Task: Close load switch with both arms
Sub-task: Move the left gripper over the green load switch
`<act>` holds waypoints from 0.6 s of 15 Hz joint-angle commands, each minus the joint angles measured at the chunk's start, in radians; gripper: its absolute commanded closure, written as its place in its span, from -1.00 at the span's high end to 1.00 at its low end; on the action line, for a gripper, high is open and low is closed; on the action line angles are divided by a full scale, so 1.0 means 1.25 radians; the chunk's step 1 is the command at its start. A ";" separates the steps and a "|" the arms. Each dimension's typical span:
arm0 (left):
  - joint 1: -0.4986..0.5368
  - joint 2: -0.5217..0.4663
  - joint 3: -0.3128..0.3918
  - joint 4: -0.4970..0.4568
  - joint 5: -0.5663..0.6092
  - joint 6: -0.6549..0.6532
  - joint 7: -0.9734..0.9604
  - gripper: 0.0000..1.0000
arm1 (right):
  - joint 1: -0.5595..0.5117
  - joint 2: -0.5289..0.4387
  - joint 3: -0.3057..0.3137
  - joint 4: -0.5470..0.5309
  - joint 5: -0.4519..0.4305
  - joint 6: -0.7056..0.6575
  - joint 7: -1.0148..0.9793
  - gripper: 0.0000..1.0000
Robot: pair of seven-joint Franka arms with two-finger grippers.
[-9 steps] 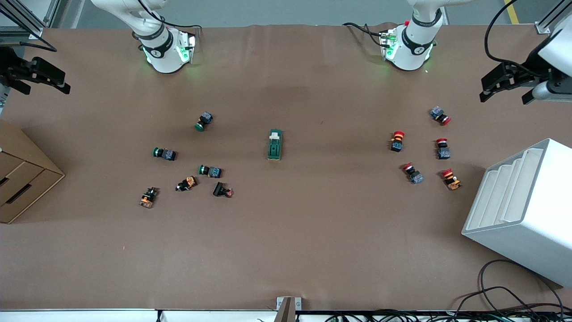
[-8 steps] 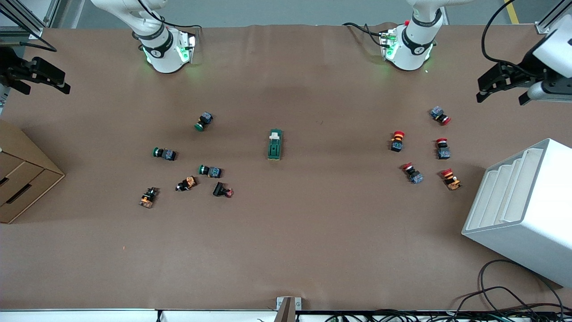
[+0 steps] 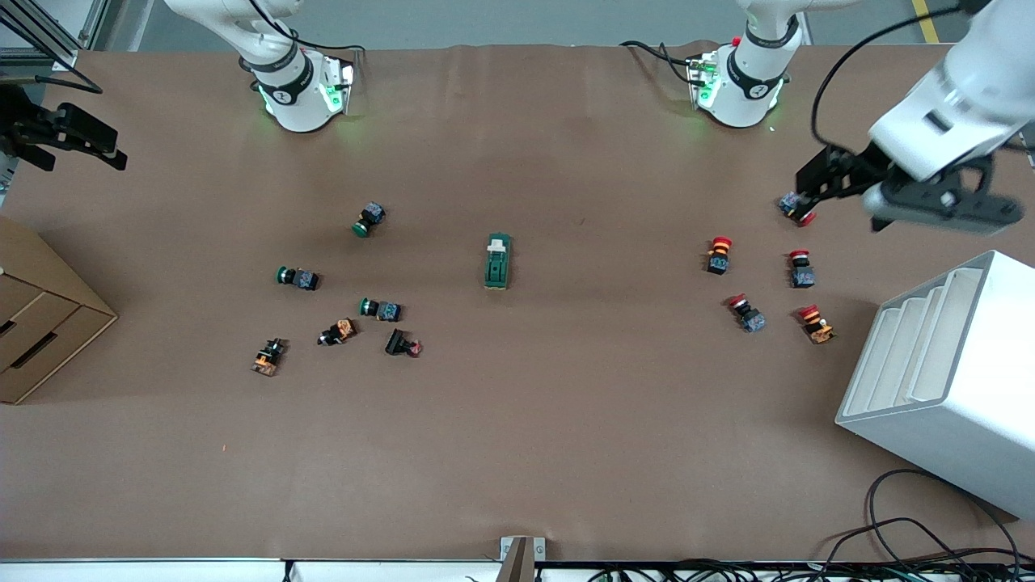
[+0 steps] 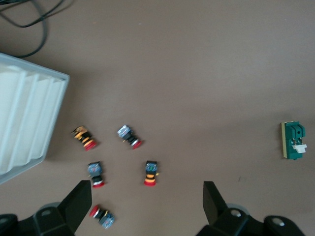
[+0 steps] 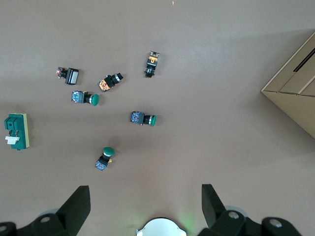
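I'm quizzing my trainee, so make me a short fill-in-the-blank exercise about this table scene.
1. The load switch lies on the table, touched by ____ pincer.
2. The left pincer is up over a push button with a ____ cap.
3. Both pincers' fingers are ____.
4. The right pincer waits above the table, off to the side of the ____ box.

Missing words: neither; red; open; cardboard

Worktop [image 3: 566, 420] covered in matt brown paper-like sheet, faint creases. Load switch [image 3: 497, 261] dark green plastic, dull, cream plastic slider at one end. Red-capped buttons [image 3: 719, 254] toward left arm's end from load switch: plastic, slight sheen. White rack [image 3: 946, 380] smooth, satin. Cardboard box [image 3: 40, 315] matt brown. Left tool [image 3: 817, 187] and right tool [image 3: 81, 139] matt black plastic; arm shells glossy white.
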 commanded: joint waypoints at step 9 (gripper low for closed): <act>-0.377 0.241 -0.026 -0.026 0.145 0.298 -0.652 1.00 | -0.004 -0.010 0.000 0.006 -0.001 0.006 -0.009 1.00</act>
